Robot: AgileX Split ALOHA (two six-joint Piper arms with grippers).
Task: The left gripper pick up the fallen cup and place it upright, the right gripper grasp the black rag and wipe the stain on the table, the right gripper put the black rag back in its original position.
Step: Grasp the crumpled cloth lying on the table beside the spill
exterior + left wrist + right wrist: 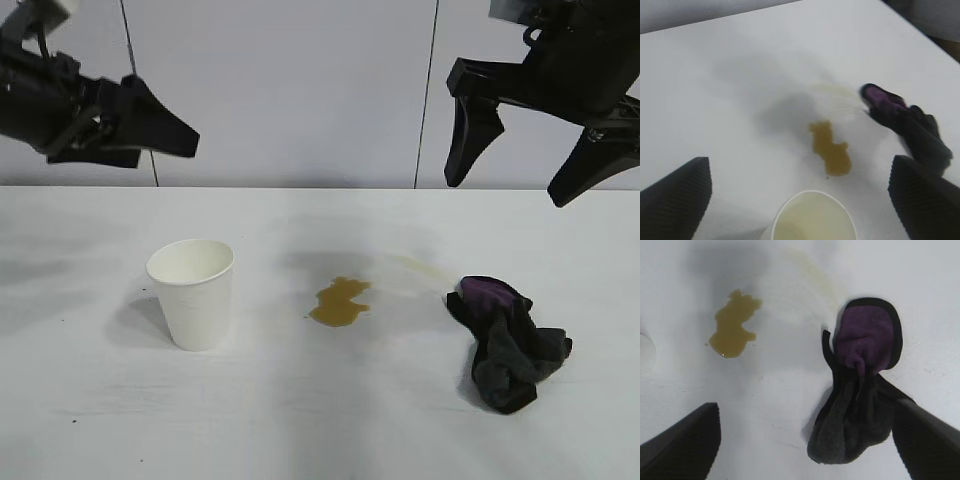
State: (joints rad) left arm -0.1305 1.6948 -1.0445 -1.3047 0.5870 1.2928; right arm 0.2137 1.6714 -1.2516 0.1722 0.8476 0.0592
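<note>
I see the tabletop [320, 430] carrying the black rag [508, 345], lengthwise away from me, below my released right tool [510, 165]. The cup [192, 292] stands upright, mouth up, probably clear beneath my released left tool [185, 135]. The stain [340, 301] lies between them.

No readable text, labels, brands or numbers anywhere I can see. The cup [192, 293] is plain white, nothing printed on it.

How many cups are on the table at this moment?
1. The cup stands upright on the table, left of the stain; nothing in view could hide another.
</note>
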